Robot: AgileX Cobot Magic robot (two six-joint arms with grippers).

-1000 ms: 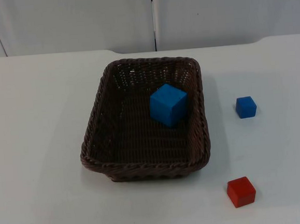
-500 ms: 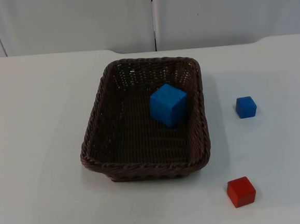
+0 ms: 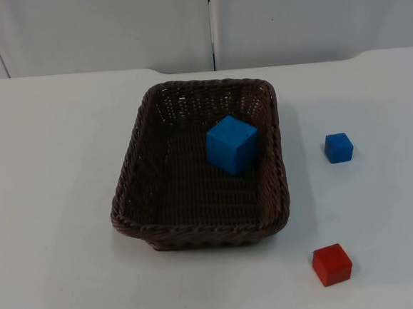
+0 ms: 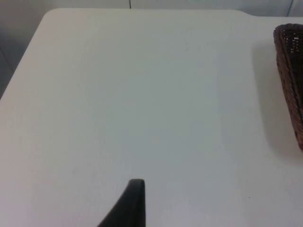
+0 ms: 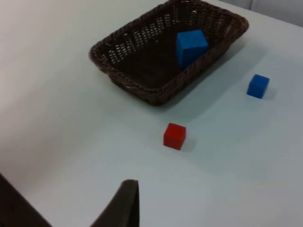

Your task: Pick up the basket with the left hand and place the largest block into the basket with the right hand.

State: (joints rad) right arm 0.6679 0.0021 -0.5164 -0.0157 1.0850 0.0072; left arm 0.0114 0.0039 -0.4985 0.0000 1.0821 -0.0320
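Note:
A dark brown wicker basket (image 3: pixel 202 233) rests on the white table, near its middle. The largest block, a blue cube (image 3: pixel 231 144), lies inside it against the right wall. Neither gripper touches the basket or the cube. My left gripper (image 4: pixel 135 198) waits over bare table to the left of the basket (image 4: pixel 289 71), well apart from it. My right gripper (image 5: pixel 127 201) waits above the table's right front, looking back at the basket (image 5: pixel 128 80) and the blue cube (image 5: pixel 191 45) in it.
A small blue block (image 3: pixel 338 148) sits on the table right of the basket. A mid-sized red block (image 3: pixel 332 264) lies nearer the front right. The right wrist view also has the red block (image 5: pixel 174 136) and the small blue block (image 5: pixel 258 86). The grey partition wall (image 3: pixel 210 22) closes the back.

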